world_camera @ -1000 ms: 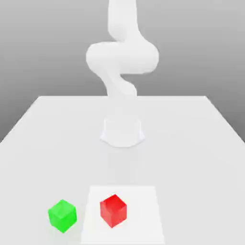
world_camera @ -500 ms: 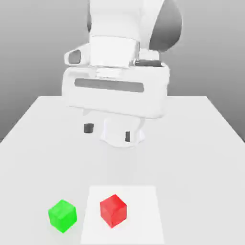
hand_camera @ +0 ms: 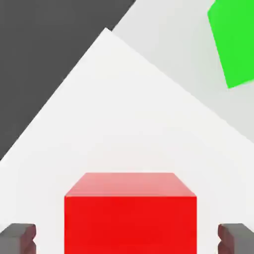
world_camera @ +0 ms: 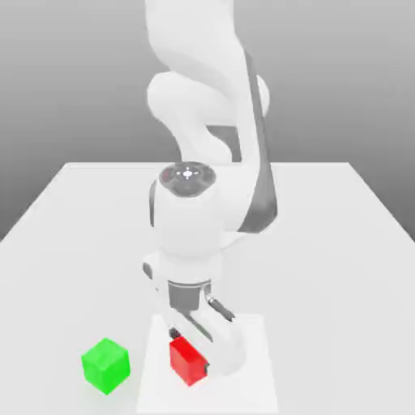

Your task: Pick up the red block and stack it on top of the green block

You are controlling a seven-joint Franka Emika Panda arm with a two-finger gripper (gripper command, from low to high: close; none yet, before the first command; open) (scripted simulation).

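Low over the white square (world_camera: 247, 389), the gripper (world_camera: 189, 352) has its 2 fingers (hand_camera: 18, 238) spread, 1 on each side of the red block (hand_camera: 130, 223), with gaps between; the red block sits on the square; the green block (world_camera: 106, 366) rests on the table (world_camera: 65, 300) beside the square, toward the exterior view's left

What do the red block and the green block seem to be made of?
The red block looks like smooth, glossy plastic: its faces are plain, evenly coloured and without grain. The green block looks like the same stuff, with flat, bright green faces and crisp edges. Painted wood or metal can't be ruled out for either.
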